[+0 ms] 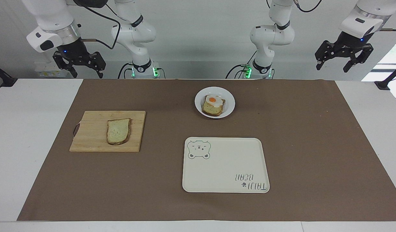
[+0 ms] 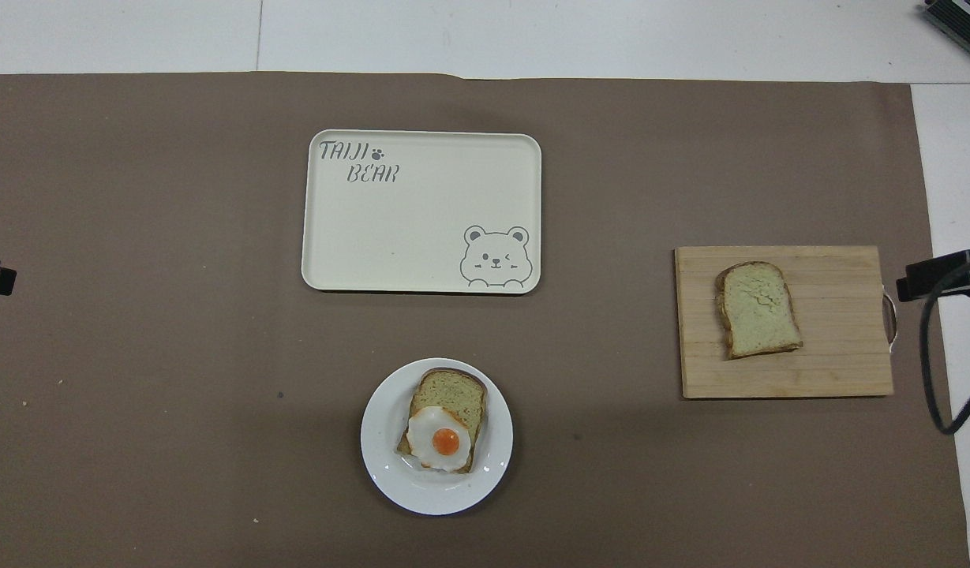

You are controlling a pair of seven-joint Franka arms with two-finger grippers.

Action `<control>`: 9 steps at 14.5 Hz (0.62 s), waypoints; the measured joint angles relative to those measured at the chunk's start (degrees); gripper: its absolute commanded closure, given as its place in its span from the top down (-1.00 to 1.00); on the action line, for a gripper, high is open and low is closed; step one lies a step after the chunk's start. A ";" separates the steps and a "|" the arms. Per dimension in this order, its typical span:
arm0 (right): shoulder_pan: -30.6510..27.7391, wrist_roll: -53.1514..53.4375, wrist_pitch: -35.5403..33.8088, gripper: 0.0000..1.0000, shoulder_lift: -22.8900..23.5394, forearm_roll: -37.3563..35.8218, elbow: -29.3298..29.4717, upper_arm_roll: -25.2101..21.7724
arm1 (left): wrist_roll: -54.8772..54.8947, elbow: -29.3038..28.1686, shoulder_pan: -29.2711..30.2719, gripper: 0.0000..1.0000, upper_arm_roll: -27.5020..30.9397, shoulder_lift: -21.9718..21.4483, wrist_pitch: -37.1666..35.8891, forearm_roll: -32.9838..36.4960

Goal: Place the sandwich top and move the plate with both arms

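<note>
The sandwich top (image 1: 118, 131) is a plain bread slice lying flat on a wooden cutting board (image 1: 91, 141) toward the right arm's end of the table; it also shows in the overhead view (image 2: 758, 308). The small white plate (image 1: 229, 102) lies near the robots at mid table and holds a bread slice with a fried egg (image 1: 213, 100); the plate also shows in the overhead view (image 2: 382, 442). My right gripper (image 1: 86, 74) hangs open and empty, high over the table edge near the board's end. My left gripper (image 1: 332, 68) hangs open and empty, high over the table's other end.
A cream rectangular tray with a bear drawing (image 1: 230, 161) lies farther from the robots than the plate; it also shows in the overhead view (image 2: 421, 237). A brown mat (image 1: 297, 145) covers the table. Black clamps sit at both table ends.
</note>
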 measured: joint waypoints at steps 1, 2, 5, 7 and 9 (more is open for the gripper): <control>0.00 0.00 0.15 1.00 -0.09 0.00 -0.19 0.00 | 0.00 0.00 0.00 1.00 0.00 0.00 0.00 0.00; 0.00 0.00 0.24 1.00 -0.17 0.00 -0.34 0.00 | 0.00 0.00 0.00 1.00 0.00 0.00 0.00 0.00; 0.00 0.00 0.32 1.00 -0.34 0.00 -0.61 0.00 | 0.00 0.00 0.00 1.00 0.00 0.00 0.00 0.00; 0.00 0.00 0.37 1.00 -0.39 0.00 -0.71 0.00 | 0.00 0.00 0.00 1.00 0.00 0.00 0.00 0.00; 0.00 0.00 0.40 1.00 -0.40 0.00 -0.76 0.00 | 0.00 0.00 0.00 1.00 0.00 0.00 0.00 0.00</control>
